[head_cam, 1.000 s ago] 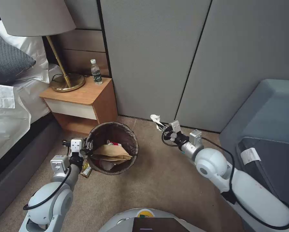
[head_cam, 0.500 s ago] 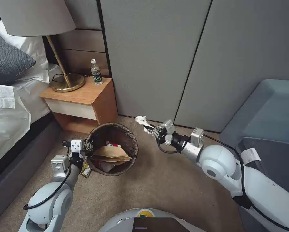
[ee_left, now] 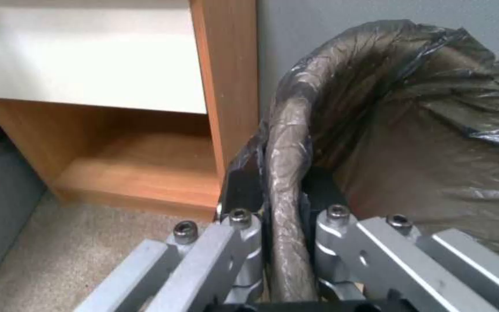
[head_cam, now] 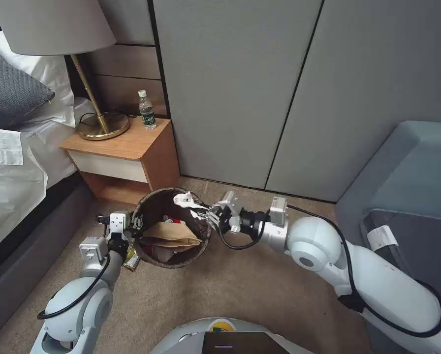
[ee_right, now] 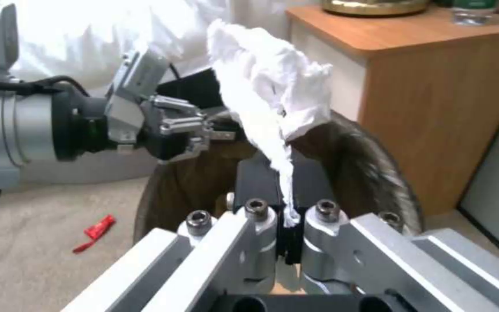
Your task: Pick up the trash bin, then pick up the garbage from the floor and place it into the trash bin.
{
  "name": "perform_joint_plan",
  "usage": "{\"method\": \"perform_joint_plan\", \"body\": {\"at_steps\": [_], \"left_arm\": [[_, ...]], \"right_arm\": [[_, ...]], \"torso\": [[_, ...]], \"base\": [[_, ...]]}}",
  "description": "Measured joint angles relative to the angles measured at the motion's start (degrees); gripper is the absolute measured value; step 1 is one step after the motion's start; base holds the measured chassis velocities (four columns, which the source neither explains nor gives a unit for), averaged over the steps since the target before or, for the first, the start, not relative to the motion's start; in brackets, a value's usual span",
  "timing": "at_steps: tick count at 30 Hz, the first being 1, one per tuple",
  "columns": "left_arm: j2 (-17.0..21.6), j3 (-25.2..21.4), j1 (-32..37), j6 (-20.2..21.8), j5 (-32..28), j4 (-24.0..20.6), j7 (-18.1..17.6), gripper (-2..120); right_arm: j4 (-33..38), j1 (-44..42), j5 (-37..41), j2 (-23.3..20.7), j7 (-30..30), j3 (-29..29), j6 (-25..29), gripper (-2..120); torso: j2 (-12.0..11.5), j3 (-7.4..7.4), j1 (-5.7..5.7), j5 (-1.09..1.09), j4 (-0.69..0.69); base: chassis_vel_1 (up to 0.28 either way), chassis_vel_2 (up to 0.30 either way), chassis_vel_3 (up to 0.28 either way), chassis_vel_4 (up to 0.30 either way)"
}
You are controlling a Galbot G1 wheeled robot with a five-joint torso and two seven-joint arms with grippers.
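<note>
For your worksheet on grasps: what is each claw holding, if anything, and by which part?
The left claw clamps the trash bin by its liner-covered rim. The right claw pinches the white tissue by its thin twisted tail, over the bin's opening.

I counted one trash bin point(head_cam: 173, 228), one white tissue point(ee_right: 267, 93), one brown paper bag point(head_cam: 171, 233), one red scrap point(ee_right: 94, 232), one yellow wrapper point(head_cam: 130, 259), one plastic bottle point(head_cam: 146, 110), one lamp point(head_cam: 58, 29) and two claws, the left claw point(head_cam: 138, 225) and the right claw point(head_cam: 207, 215).
</note>
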Motion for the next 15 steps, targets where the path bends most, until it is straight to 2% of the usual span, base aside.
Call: {"method": "perform_joint_plan", "body": {"at_steps": [8, 15], "left_arm": [[-0.28, 0.09, 0.07, 0.00, 0.32, -0.29, -0.03, 5], [-0.31, 0.11, 0.12, 0.00, 0.45, -0.54, -0.05, 5]], "right_arm": [[-3.13, 5.17, -1.52, 3.47, 1.04, -6.29, -0.30, 0], [-4.57, 5.54, -2.98, 4.60, 2.26, -7.74, -0.82, 0]], "torso": [[0.00, 0.00, 0.00, 0.00, 0.00], [0.00, 0.00, 0.00, 0.00, -0.01]], "base": [[0.000, 0.000, 0.000, 0.000], [0.000, 0.000, 0.000, 0.000]]}}
